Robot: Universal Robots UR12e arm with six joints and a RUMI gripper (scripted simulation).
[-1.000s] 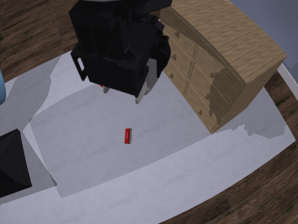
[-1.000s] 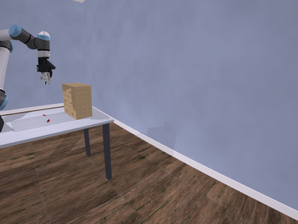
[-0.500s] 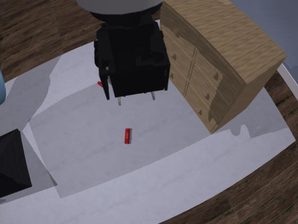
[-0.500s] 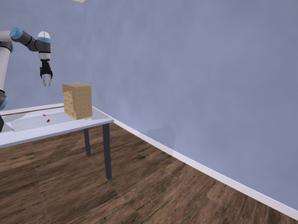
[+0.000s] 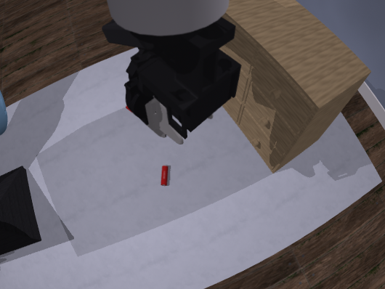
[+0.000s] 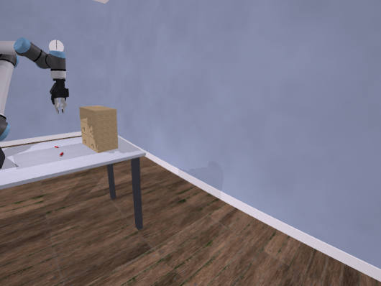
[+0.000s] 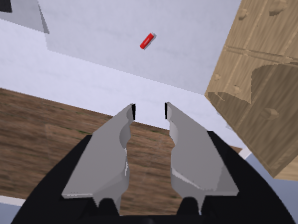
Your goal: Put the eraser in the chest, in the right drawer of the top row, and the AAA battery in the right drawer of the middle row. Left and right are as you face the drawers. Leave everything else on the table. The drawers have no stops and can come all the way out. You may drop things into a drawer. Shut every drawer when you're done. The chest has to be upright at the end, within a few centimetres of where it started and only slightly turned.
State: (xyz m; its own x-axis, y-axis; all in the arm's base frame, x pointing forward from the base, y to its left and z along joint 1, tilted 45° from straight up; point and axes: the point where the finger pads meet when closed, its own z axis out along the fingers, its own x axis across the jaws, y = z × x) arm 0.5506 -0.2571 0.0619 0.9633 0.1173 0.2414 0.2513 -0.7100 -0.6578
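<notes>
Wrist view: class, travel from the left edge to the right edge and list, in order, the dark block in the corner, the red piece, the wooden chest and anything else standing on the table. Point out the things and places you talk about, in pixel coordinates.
Dark block (image 7: 5, 5) → red piece (image 7: 147, 41) → wooden chest (image 7: 272, 112)

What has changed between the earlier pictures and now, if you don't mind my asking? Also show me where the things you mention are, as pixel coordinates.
Seen from above, the claw (image 5: 196, 130) (image 6: 60, 112) (image 7: 150, 104) has turned counterclockwise over the table (image 5: 254, 232) (image 6: 72, 167) (image 7: 65, 70). Nothing was taken hold of or let go. The red cylinder (image 5: 164, 176) (image 6: 62, 154) (image 7: 147, 41) and chest (image 5: 309, 43) (image 6: 108, 129) (image 7: 267, 130) stayed put.
</notes>
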